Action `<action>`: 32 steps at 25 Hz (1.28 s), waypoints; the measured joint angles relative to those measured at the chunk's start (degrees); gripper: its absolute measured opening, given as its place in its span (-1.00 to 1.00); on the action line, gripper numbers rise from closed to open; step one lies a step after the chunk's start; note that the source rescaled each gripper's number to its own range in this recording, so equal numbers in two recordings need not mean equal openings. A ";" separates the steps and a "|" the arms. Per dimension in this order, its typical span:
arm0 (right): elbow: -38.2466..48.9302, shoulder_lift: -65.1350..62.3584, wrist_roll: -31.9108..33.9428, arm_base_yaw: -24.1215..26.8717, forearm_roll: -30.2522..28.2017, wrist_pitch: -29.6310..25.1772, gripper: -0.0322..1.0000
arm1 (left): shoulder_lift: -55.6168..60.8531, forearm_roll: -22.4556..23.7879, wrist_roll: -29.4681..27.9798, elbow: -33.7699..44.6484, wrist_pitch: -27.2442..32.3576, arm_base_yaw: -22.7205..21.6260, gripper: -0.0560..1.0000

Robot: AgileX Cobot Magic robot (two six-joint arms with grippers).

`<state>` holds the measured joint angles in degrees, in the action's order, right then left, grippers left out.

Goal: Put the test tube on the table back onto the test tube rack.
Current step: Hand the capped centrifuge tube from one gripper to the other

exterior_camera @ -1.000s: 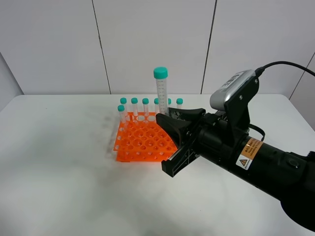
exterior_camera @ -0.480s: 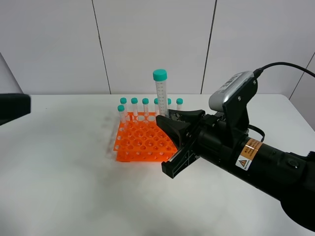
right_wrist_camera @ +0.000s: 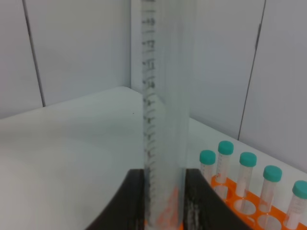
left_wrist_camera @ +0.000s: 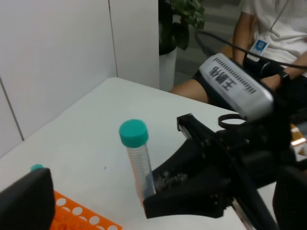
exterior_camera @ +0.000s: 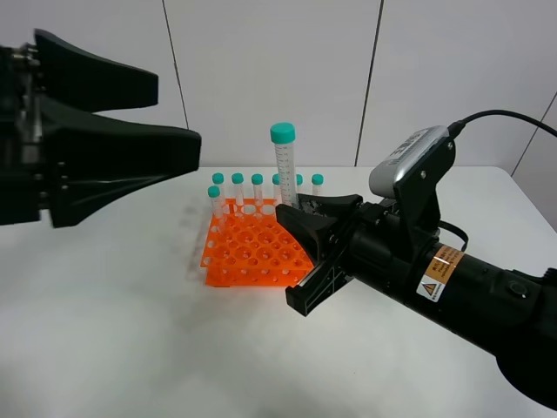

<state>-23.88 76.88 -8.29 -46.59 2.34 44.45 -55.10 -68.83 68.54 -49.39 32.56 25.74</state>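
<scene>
left gripper (exterior_camera: pixel 178 117) upper left of frame, raised, roughly level, jaws spread wide, nothing between them. table (exterior_camera: pixel 113 313) shows wide white room lower left. test tube rack (exterior_camera: pixel 248 248) at centre, capped tubes (exterior_camera: pixel 238 185) along its far edge. right gripper (exterior_camera: pixel 294 209) reaches in from lower right, pinching the test tube (exterior_camera: pixel 285 161) upright over the rack's right far corner.

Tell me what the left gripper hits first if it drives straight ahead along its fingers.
Most likely the upright test tube held by the right gripper. It sits centred ahead in the left wrist view, though depth is unclear.
</scene>
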 joint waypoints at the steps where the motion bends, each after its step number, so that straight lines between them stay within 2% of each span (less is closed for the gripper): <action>1: 0.00 0.00 0.00 0.00 0.00 0.00 -0.93 | -1.21 -0.80 0.81 0.00 -0.21 0.00 1.00; 9: 0.00 0.00 0.00 0.00 -0.05 0.00 -0.93 | -7.79 -1.84 2.16 -2.25 -1.22 1.22 1.00; 18: 0.00 0.00 0.00 0.00 -0.05 -0.05 -0.93 | -15.77 -2.02 3.71 -7.93 -5.30 9.71 1.00; 27: 0.00 0.00 0.00 0.00 -0.05 -0.05 -0.93 | -21.87 -2.08 3.95 -8.97 -7.34 10.17 1.00; 29: 0.00 0.00 0.00 0.00 -0.05 -0.05 -0.93 | -22.08 -2.08 3.97 -8.97 -7.60 10.17 0.95; 32: 0.00 0.00 0.00 0.00 -0.05 -0.05 -0.93 | -22.22 -2.08 4.09 -9.14 -7.80 10.17 0.75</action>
<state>-23.88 76.88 -8.29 -46.59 2.29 44.40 -77.32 -70.91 72.63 -58.53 24.76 35.91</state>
